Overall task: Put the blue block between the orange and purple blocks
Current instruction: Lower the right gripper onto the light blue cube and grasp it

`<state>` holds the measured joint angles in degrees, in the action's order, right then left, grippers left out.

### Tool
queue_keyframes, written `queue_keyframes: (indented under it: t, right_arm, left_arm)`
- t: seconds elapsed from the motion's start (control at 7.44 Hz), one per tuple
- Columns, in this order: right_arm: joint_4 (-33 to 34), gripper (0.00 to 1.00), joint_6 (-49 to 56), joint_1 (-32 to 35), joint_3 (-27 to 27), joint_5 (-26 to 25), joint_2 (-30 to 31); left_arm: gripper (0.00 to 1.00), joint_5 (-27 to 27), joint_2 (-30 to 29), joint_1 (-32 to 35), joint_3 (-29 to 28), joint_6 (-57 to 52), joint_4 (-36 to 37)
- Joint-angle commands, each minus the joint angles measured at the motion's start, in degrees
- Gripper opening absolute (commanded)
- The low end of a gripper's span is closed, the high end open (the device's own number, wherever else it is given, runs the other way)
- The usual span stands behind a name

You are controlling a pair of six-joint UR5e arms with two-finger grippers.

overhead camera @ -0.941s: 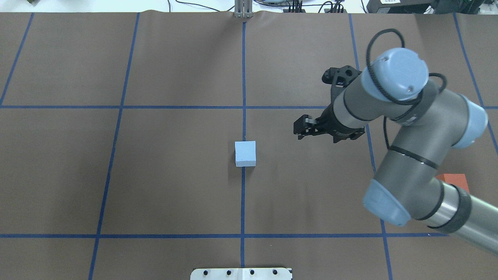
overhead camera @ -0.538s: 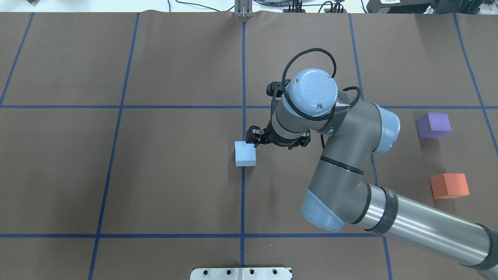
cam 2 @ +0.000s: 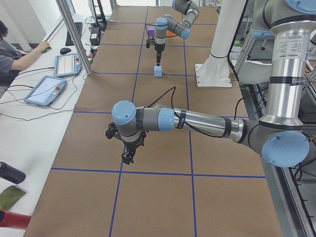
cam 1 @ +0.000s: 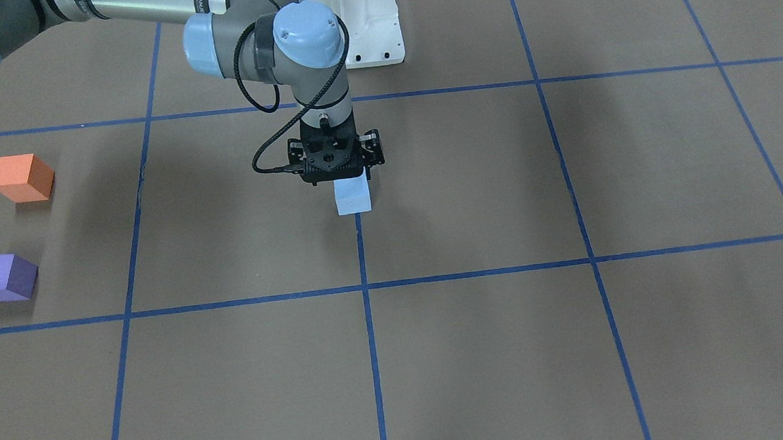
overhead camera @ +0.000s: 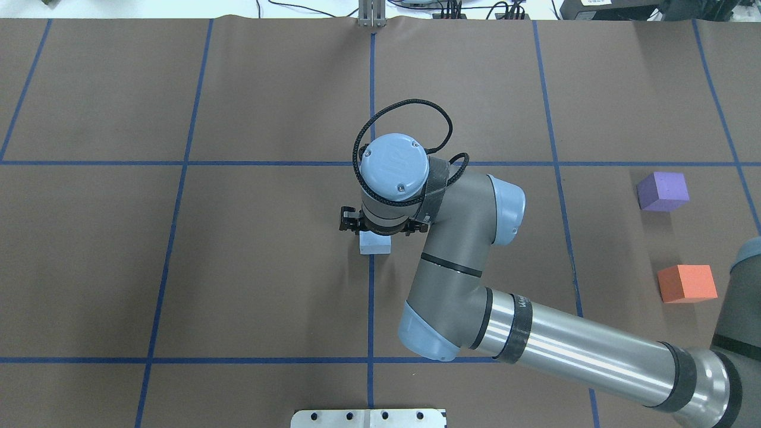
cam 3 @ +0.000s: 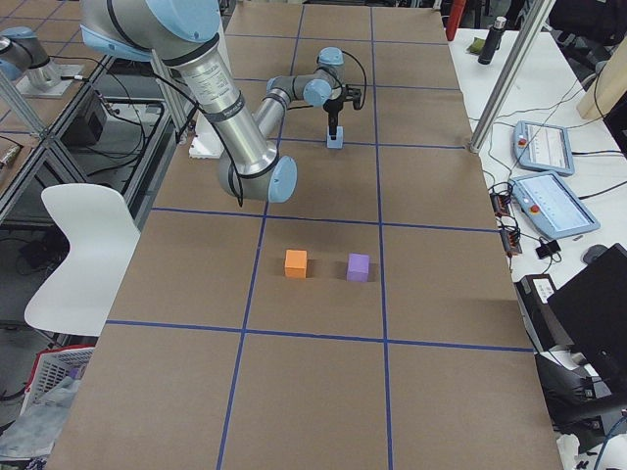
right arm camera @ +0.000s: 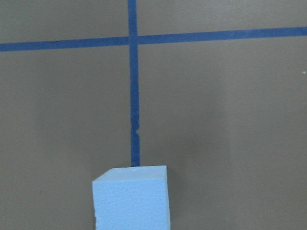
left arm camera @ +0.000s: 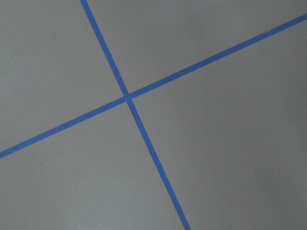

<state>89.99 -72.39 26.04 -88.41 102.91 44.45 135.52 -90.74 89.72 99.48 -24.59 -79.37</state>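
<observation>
Right end effector: the right end effector (cam 1: 338, 176) points straight down, right over the blue block (cam 1: 352, 198), and its black body hides the block's top edge from the front.
Opening: it stands wide open. I cannot tell whether it touches the block.
Blue block: it sits on the worktop (cam 1: 587, 345) directly beneath this end effector, on a tape line (cam 1: 360, 251). In the wrist view it fills the bottom edge.
Left end effector: the left end effector (cam 2: 127, 158) hangs high over the worktop, holding nothing that can be seen. Whether it is open or closed cannot be told from here.
Count: three blocks, one blue, one orange and one purple. There are two arms and two end effectors.
Orange and purple: the orange block (cam 1: 22, 178) and purple block (cam 1: 2, 277) lie well away from the right end effector, off on the side its own arm comes from. They are near each other and not touching.
Right arm: the long forearm stretches in low across the worktop, the elbow is bent, and the wrist is turned vertical above the block.
Left arm: it reaches out level across the near end of the worktop with the wrist tipped down. Its camera looks at a crossing of two tape lines.
</observation>
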Motion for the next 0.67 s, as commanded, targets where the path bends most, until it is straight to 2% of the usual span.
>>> queue_keyframes:
  t: [0.0,0.13,0.27,0.4,0.54]
  right_arm:
    - [-0.6,1.00,0.6,-2.2,3.8,-3.8,-0.7]
    - [-2.2,1.00,0.7,-2.5,3.9,-3.9,-0.5]
    - [-2.3,0.88,0.1,-2.6,3.9,-3.9,-0.6]
    - [-2.3,0.12,0.2,-2.5,3.8,-3.2,-0.6]
    - [-2.5,0.00,0.1,-2.5,3.7,-3.2,-0.5]
  left_arm:
    - [1.00,0.0,1.5,0.0,0.8,0.2,0.0]
    - [1.00,-0.1,1.6,0.0,0.8,1.4,0.0]
    - [1.00,-0.1,1.9,0.0,0.8,1.5,0.0]
    - [1.00,0.0,2.0,0.0,0.9,1.5,0.0]
    - [1.00,0.0,2.0,0.0,1.0,1.5,0.0]
